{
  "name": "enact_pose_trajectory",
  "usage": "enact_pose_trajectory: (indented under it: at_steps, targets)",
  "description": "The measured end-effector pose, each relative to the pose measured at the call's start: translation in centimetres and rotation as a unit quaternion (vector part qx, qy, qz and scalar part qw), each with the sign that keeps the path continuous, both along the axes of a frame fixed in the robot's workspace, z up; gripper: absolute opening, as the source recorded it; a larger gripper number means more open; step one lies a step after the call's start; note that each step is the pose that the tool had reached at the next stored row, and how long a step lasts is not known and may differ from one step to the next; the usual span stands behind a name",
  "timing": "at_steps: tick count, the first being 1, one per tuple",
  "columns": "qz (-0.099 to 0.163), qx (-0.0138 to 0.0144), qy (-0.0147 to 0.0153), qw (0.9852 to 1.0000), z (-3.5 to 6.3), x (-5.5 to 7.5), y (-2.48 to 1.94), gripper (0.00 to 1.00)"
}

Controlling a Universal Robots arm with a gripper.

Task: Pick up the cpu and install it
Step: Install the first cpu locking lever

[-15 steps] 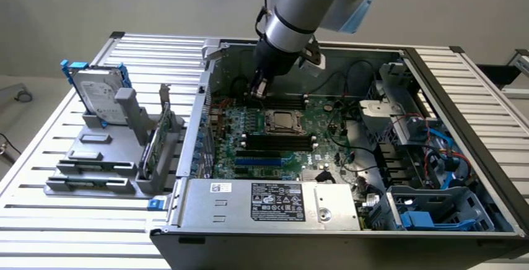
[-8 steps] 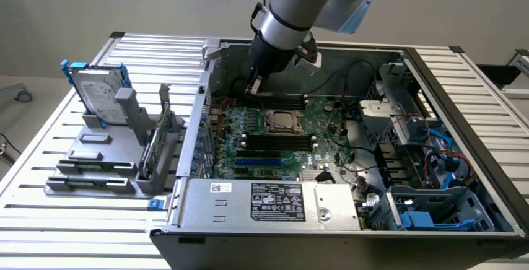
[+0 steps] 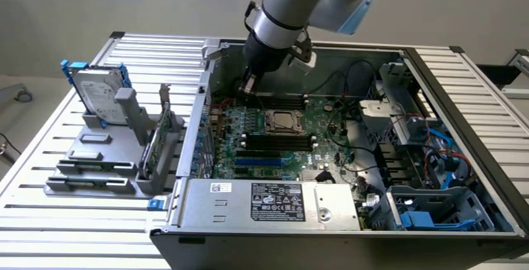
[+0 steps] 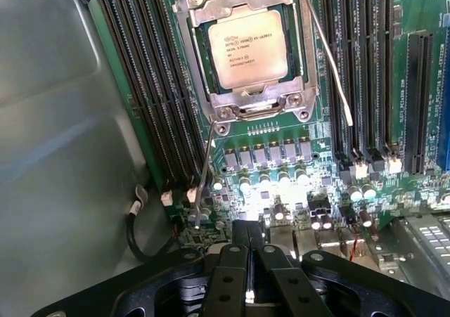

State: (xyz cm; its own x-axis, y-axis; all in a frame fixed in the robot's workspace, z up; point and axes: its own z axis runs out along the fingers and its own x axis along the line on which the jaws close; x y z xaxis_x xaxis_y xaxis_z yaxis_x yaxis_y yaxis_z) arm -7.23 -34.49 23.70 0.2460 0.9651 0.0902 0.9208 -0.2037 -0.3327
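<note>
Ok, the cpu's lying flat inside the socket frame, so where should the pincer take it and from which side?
From straight above, I'd say. The cpu lies flat, silver top up, ringed closely by the socket frame, so no sideways approach looks free. Take two opposite thin edges; whether the frame leaves them enough room I cannot tell. The pincer is shut, off beside the socket.

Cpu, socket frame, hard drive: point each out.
cpu (image 4: 247, 50), wrist view, middle of its metal top.
socket frame (image 4: 281, 105), wrist view, the frame's bar beside the chip's edge.
hard drive (image 3: 99, 96), exterior view, its labelled upright face.
</note>
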Motion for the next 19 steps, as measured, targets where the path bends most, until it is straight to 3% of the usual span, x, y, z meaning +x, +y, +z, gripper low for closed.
enact_pose_trajectory:
  at_steps: [3,5,8,11,13,15,19]
  targets:
    - [-0.01,0.0018,-0.0018,0.9999,0.0,-0.12,0.01,0.11]
    - [-0.016,0.0052,-0.0034,0.9998,0.0,-0.16,0.01,0.11]
    - [-0.027,0.0131,-0.0045,0.9996,0.0,-0.21,0.01,0.11]
    - [-0.038,0.025,-0.0048,0.999,-0.09,-0.25,0.01,0.11]
    - [-0.046,0.0315,-0.0052,0.9985,-0.19,-0.27,0.01,0.11]
    - [-0.055,0.0352,-0.0062,0.9979,-0.31,-0.27,0.01,0.11]
    - [-0.073,0.0389,-0.0095,0.9966,-0.52,-0.28,0.02,0.11]
